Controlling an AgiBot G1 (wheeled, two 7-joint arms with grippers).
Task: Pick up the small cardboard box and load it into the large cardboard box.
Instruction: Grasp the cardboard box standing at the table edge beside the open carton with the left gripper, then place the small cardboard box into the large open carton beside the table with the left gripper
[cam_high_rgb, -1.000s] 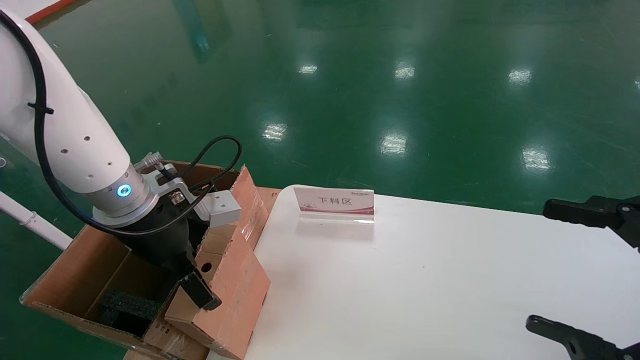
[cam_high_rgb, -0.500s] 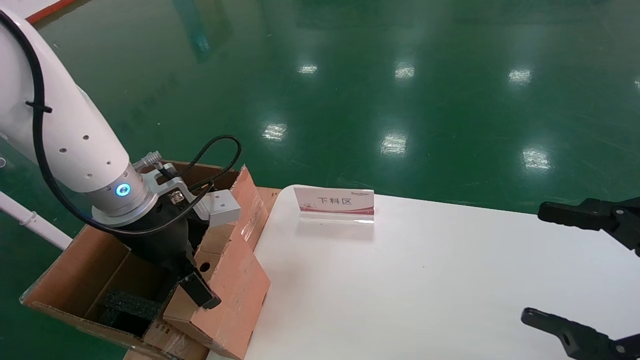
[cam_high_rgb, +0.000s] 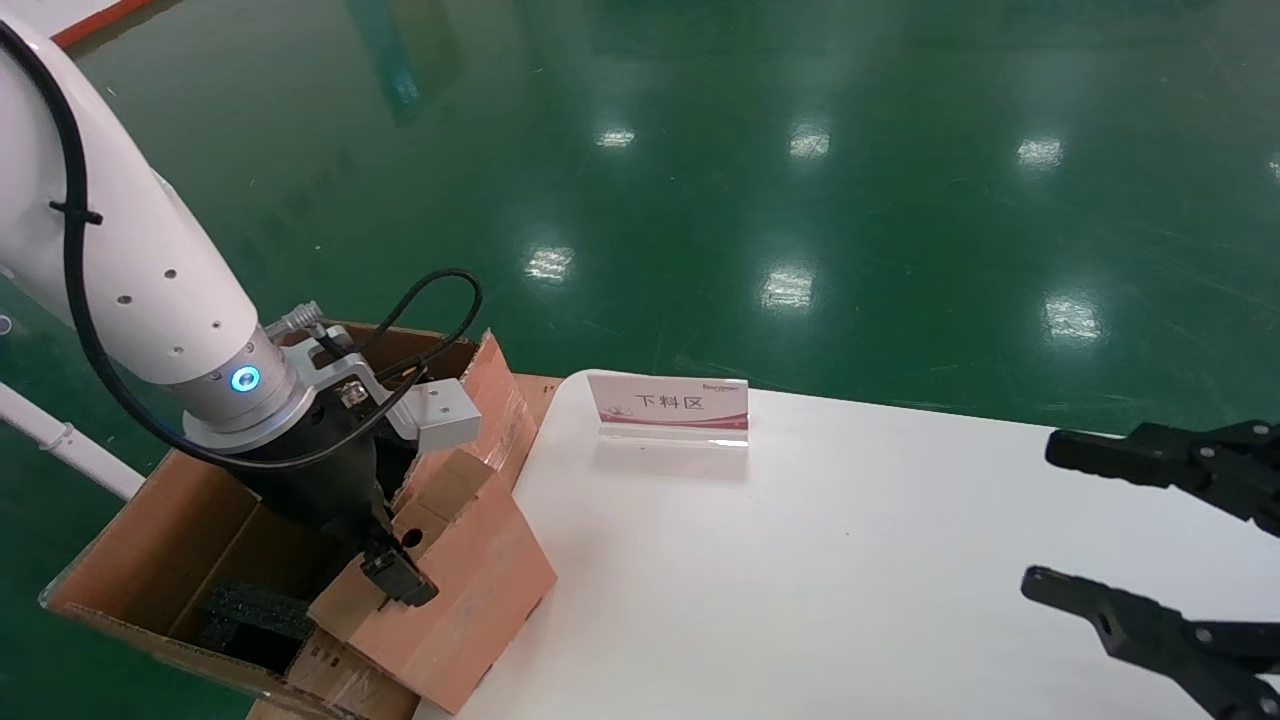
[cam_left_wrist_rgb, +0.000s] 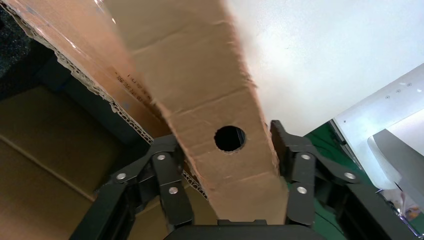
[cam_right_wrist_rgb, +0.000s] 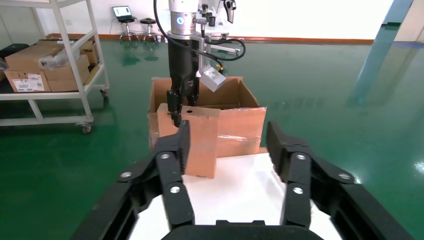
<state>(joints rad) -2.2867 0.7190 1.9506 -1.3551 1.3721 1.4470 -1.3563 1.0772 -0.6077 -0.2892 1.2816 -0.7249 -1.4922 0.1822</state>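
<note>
The small cardboard box (cam_high_rgb: 460, 585), reddish-brown with a round hole in its paler top face, leans tilted over the large cardboard box's near flap, at the white table's left edge. My left gripper (cam_high_rgb: 400, 565) is closing on its top end; in the left wrist view the fingers (cam_left_wrist_rgb: 292, 155) are at both sides of the holed face (cam_left_wrist_rgb: 215, 95). The large cardboard box (cam_high_rgb: 150, 520) stands open beside the table, black foam (cam_high_rgb: 255, 615) inside. My right gripper (cam_high_rgb: 1090, 525) hovers open over the table's right side, holding nothing. The right wrist view shows the right gripper (cam_right_wrist_rgb: 227, 145), the small cardboard box (cam_right_wrist_rgb: 197, 145) and the large cardboard box (cam_right_wrist_rgb: 240, 125).
A small pink-and-white sign (cam_high_rgb: 668, 407) stands at the back of the white table (cam_high_rgb: 800, 560). Green floor surrounds the table. In the right wrist view a white cart (cam_right_wrist_rgb: 65, 60) with cartons stands far behind the large box.
The small box has turned slightly while the left gripper started closing on it. The right gripper has started closing.
</note>
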